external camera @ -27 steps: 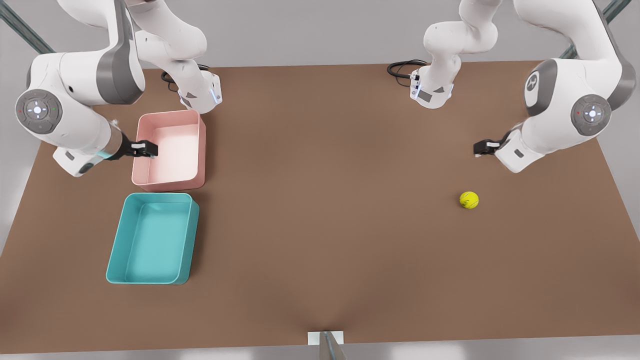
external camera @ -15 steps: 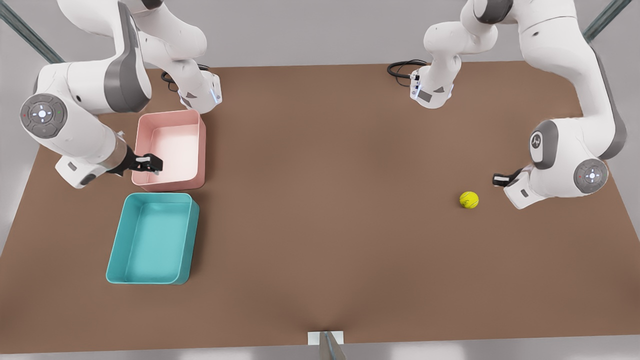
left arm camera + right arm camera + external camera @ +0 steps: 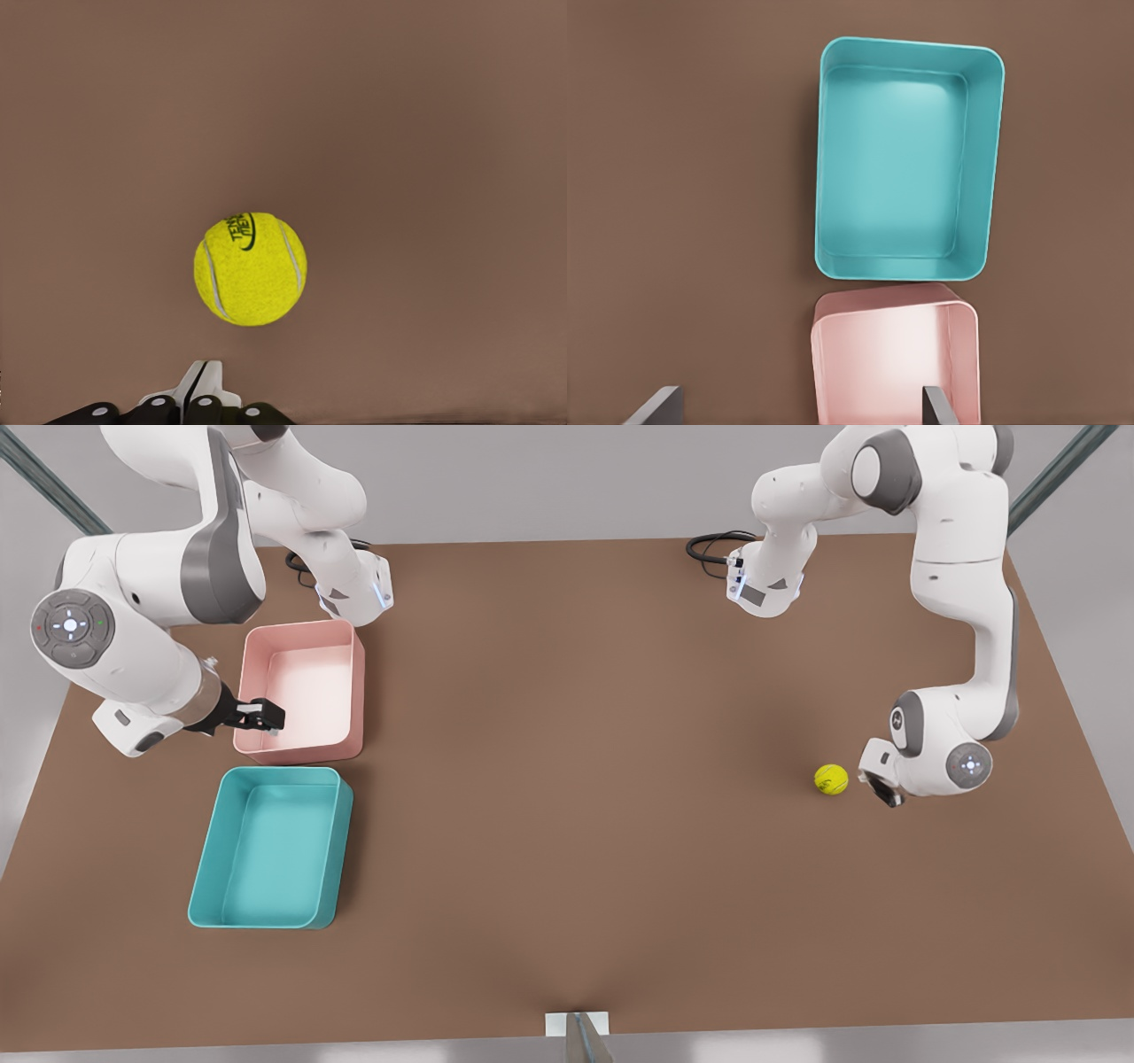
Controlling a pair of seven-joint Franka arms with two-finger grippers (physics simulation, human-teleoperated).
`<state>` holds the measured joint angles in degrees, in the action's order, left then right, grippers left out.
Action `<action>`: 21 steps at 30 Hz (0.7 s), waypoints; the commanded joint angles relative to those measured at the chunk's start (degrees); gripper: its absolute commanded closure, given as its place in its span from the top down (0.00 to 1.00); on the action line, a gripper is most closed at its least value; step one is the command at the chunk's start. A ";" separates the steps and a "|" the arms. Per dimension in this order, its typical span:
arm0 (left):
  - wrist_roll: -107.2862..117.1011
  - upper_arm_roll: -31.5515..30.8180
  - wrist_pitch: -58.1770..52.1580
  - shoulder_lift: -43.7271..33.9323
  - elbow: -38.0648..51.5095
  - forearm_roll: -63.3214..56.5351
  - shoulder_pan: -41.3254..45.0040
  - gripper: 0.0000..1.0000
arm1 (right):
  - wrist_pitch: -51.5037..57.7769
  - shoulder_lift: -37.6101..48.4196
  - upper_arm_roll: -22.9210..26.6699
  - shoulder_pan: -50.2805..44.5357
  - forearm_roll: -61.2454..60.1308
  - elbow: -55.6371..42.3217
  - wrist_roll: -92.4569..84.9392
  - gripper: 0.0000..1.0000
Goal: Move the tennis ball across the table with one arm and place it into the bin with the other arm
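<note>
My table [image 3: 576,797], brown & matte, carries everything; I'll place the rest vs the teal bin [image 3: 270,849], which sits near the table's edge on the front view's left.

Bin lies flat on the tabletop, nothing inside it; my right wrist cam looks down on it too [image 3: 908,159]. The pink tray [image 3: 301,691] is just beside the bin's far short end, a thin strip of table between them, also w/ nothing in it.

My right arm hangs over the pink tray's bin-side part, so just past the bin's far end. My right gripper [image 3: 263,715] is above the tray's inner wall; its fingers [image 3: 937,409] stand wide apart w/ nothing between them, one tip over the pink tray & the other over bare table in the wrist cam.

My left arm is well apart from the bin, across the table on the front view's right. My left gripper [image 3: 880,786] is low, just beside the tennis ball [image 3: 831,779], on the side away from the bin, not touching it. Fingers [image 3: 199,390] look pressed together, nothing held.

Ball rests on bare table, far from the bin, seam & dark print facing up in the left wrist cam [image 3: 251,268].
</note>
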<state>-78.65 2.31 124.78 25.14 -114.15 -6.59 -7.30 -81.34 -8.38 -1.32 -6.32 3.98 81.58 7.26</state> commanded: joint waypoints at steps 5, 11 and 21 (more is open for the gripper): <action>-33.50 1.38 8.46 0.87 -3.45 -0.53 -0.61 0.21 | 0.48 0.03 0.00 0.00 -0.02 -0.02 0.91 1.00; -29.99 1.38 8.64 2.28 -5.03 -0.44 -0.08 0.21 | 0.84 -0.15 0.00 0.00 -0.02 0.16 0.83 1.00; 48.47 -14.79 7.67 0.61 -4.86 0.00 8.00 0.21 | 1.19 -0.32 0.00 -0.09 -0.02 0.24 1.00 1.00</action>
<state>-85.02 -10.10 132.73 26.03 -118.93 -6.62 0.10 -80.42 -8.74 -1.32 -6.41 3.98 81.85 7.88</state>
